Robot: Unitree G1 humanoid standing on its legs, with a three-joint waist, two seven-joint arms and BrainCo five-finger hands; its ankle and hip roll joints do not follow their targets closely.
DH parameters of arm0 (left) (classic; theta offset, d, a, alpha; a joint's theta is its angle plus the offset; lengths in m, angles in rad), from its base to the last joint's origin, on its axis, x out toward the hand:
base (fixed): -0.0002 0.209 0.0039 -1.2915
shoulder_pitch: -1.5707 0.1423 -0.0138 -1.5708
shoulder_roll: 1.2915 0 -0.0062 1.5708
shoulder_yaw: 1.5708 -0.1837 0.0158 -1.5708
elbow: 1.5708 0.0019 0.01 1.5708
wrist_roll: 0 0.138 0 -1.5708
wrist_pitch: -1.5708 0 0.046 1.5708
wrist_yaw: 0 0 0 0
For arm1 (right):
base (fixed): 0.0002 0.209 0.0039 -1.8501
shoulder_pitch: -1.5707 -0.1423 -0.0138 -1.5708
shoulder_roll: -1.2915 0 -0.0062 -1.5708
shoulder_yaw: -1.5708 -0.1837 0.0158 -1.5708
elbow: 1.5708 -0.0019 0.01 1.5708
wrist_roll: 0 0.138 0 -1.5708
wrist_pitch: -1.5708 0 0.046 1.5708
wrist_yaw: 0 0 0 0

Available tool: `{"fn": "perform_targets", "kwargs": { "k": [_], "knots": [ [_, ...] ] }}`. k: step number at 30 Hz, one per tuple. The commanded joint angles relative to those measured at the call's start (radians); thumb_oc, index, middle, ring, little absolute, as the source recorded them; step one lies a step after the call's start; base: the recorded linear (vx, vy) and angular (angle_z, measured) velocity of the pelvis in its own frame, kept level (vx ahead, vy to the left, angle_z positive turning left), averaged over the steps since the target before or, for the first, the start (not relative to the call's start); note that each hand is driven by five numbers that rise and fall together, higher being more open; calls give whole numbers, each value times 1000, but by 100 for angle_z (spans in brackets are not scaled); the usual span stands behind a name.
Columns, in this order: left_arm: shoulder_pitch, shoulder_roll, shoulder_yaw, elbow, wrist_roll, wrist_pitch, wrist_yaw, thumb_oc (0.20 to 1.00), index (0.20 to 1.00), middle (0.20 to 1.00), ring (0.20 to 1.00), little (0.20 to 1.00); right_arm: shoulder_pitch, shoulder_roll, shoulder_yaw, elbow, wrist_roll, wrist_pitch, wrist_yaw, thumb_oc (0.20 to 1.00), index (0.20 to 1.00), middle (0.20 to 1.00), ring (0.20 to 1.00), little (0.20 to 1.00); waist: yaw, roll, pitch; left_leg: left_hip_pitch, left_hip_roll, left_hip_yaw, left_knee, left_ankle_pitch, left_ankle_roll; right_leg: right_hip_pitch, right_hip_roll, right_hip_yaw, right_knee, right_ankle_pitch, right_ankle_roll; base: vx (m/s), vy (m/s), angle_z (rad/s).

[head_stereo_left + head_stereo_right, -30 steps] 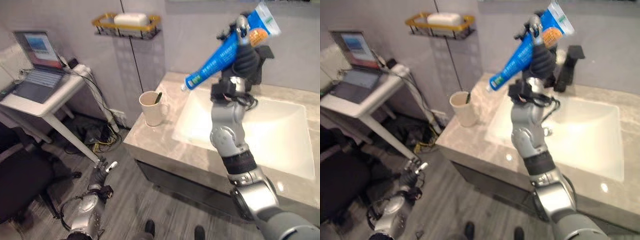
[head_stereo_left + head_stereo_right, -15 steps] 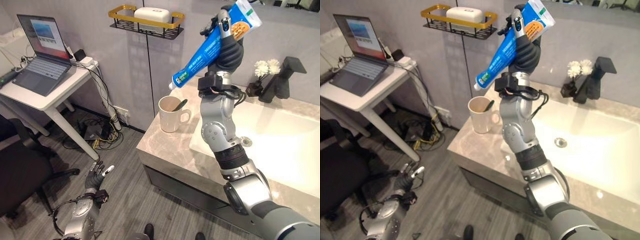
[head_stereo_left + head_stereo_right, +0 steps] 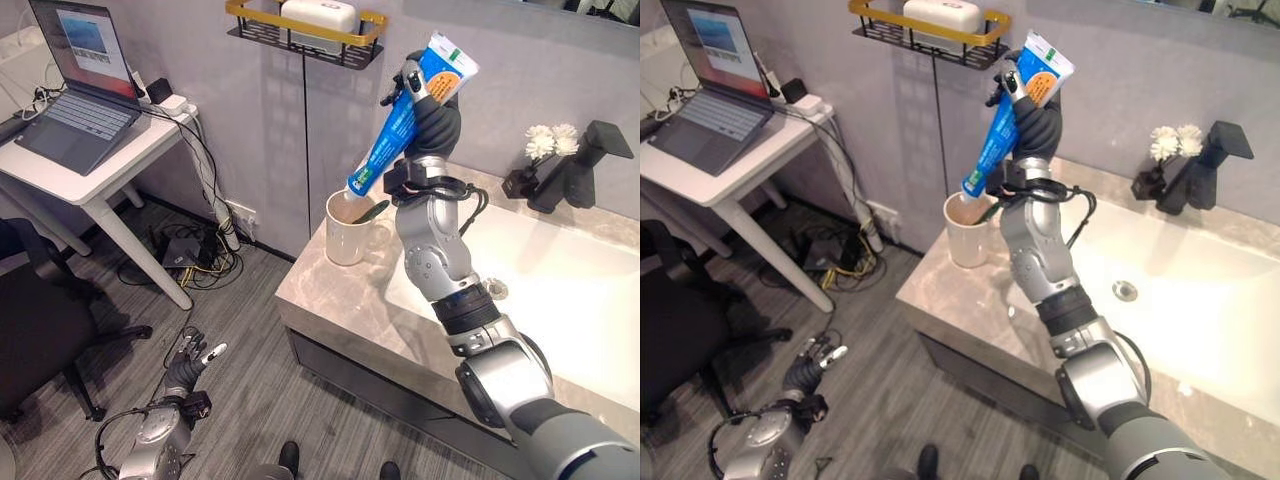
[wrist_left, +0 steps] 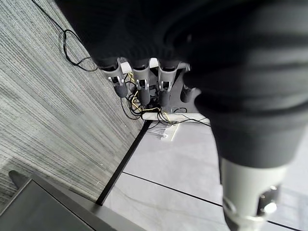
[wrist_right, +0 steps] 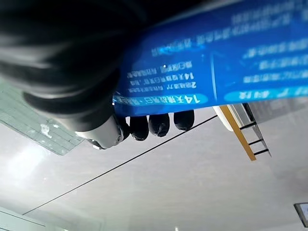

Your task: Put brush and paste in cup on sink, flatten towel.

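Even, bright indoor light from above; soft shadows fall on the grey wall beneath the shelf [image 3: 305, 22]. The white sink basin [image 3: 560, 290] is overexposed, and small highlights glint on the marble worktop [image 3: 340, 300]. Straight lines bow toward the edges of both eye views. In the right wrist view the toothpaste tube [image 5: 211, 62] and the fingers [image 5: 159, 124] are close and blurred, dark against a pale wall

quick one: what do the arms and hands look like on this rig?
Both arms are silver-grey metal in rounded segments. The right arm has a black ribbed band at mid forearm and thin black cables looped near the wrist. The right hand and left hand wear dark covers over back and wrist; the fingers are silver with dark tips.
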Motion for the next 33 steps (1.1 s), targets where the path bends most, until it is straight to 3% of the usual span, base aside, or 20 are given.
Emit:
{"fn": "perform_targets", "kwargs": {
  "k": [1, 33],
  "knots": [
    [-57, 32, -18, 7, 15, -46, -9, 1000, 1000, 1000, 1000, 1000, -120, -46, -26, -62, -41, -35, 25, 200, 200, 200, 200, 200, 12, -28, 4, -68, 9, -56, 6, 43, -7, 64, -121, -45, 64, 266, 76, 0, 0, 0],
    [-48, -7, -46, 32, 28, -55, -24, 1000, 1000, 1000, 1000, 1000, -65, -80, 85, -98, -212, 13, 84, 200, 200, 200, 200, 200, 11, -42, 7, -69, 16, -64, 6, 42, -14, 76, -119, -65, 48, 306, 82, 0, 0, 0]
  ]
}}
